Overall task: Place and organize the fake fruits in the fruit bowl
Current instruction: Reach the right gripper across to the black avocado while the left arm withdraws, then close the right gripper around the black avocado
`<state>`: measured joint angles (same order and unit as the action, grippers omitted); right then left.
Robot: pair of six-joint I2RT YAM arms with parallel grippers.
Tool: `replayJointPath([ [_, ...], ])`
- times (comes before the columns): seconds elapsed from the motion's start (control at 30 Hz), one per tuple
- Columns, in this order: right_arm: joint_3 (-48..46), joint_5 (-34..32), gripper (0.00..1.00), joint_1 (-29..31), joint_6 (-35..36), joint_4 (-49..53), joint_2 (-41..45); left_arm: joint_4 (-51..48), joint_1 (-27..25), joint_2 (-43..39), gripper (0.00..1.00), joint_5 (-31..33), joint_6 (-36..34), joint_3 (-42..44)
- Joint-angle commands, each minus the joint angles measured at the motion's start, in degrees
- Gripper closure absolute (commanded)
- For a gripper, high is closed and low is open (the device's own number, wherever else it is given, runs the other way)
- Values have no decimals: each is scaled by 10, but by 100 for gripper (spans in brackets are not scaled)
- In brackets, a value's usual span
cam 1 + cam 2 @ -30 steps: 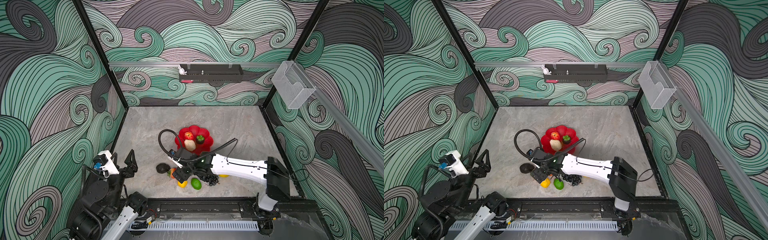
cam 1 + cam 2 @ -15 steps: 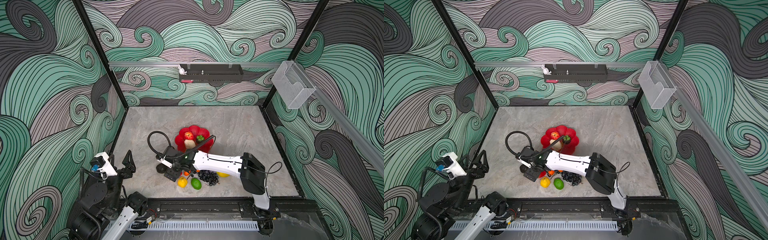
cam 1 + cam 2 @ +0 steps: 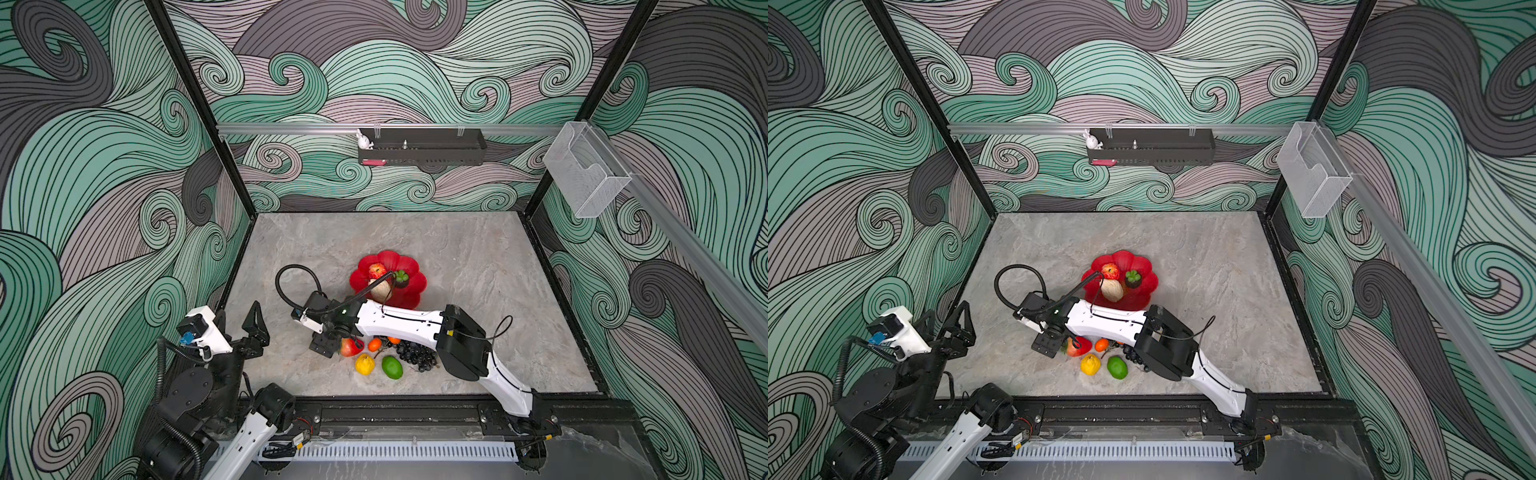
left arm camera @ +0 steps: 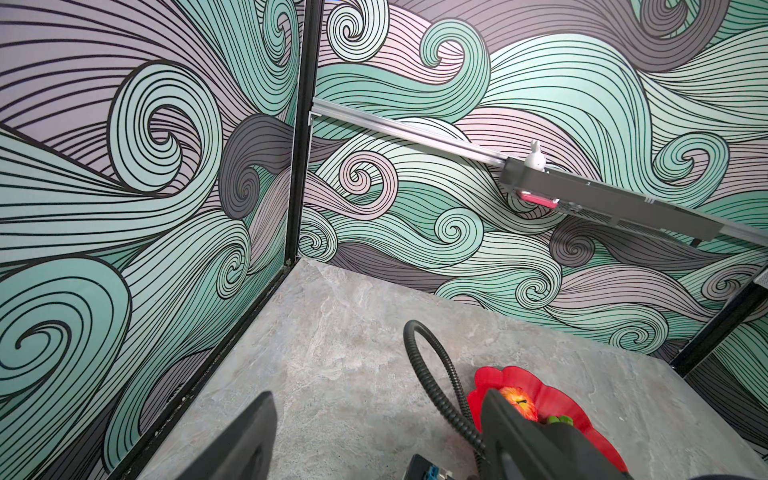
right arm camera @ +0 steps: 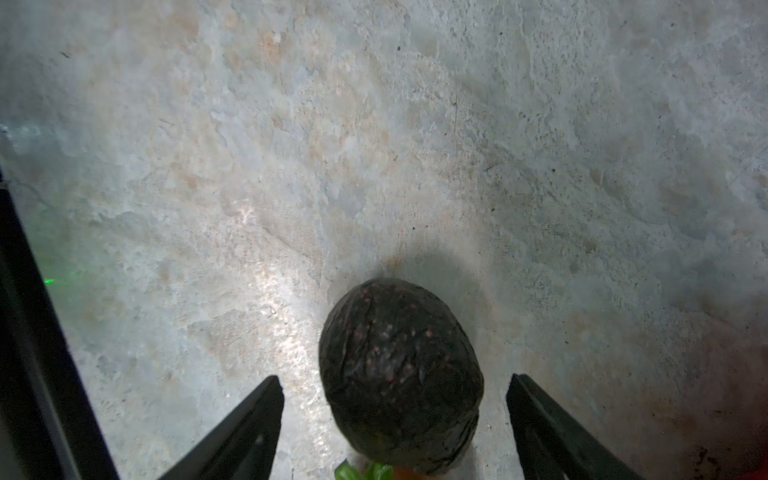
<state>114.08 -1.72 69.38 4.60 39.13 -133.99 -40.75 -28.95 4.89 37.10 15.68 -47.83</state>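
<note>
Grey marbled stone forms the tabletop (image 3: 457,270), closed in by walls (image 3: 104,166) printed with teal, mauve and charcoal waves and by black corner posts (image 3: 201,104). An aluminium rail (image 3: 291,128) on the back wall carries a black tray (image 3: 422,146) with a small white rabbit figure (image 3: 364,140) at one end. A clear plastic box (image 3: 584,174) hangs on the right-hand wall.

The red fruit bowl (image 3: 409,266) sits mid-tabletop and holds a red apple (image 3: 376,271), a cream-brown piece (image 3: 380,291) and a dark fruit with a green cap (image 3: 401,277). Nearer the front edge lie a red fruit (image 3: 351,348), a small orange (image 3: 375,344), a lemon (image 3: 365,364), a lime (image 3: 392,367) and a grape bunch (image 3: 417,359).

The right arm (image 3: 399,328) stretches between bowl and loose fruits, covering the bowl's near rim and part of the grapes. Its black cable (image 3: 286,274) loops over the bowl. The right claw (image 5: 395,379) is spread low over the stone, straddling a dark pebbly fruit (image 5: 399,357) with gaps on both sides. The left claw (image 3: 237,322) is raised at the front-left corner, spread and empty.
</note>
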Motion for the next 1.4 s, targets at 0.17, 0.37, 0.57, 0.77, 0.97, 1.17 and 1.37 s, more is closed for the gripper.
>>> replayJointPath([
  [0.17,50,-20,24,-9,3,19,-34,-8,2,8,21,10,3,-1],
  [0.37,83,-7,37,-15,-4,34,-57,-9,2,6,21,12,3,-1],
  [0.57,82,13,43,-19,-18,35,-50,-9,2,8,21,14,3,-1],
  [0.77,74,10,28,-20,-25,41,-51,-9,2,7,21,13,4,-1],
  [0.97,73,23,31,-22,-34,45,-57,-8,2,4,21,13,5,1],
  [1.17,84,48,46,-23,-44,49,-64,-8,2,7,21,13,7,1],
  [1.37,90,33,54,-27,-65,51,-43,-6,2,9,21,15,5,2],
])
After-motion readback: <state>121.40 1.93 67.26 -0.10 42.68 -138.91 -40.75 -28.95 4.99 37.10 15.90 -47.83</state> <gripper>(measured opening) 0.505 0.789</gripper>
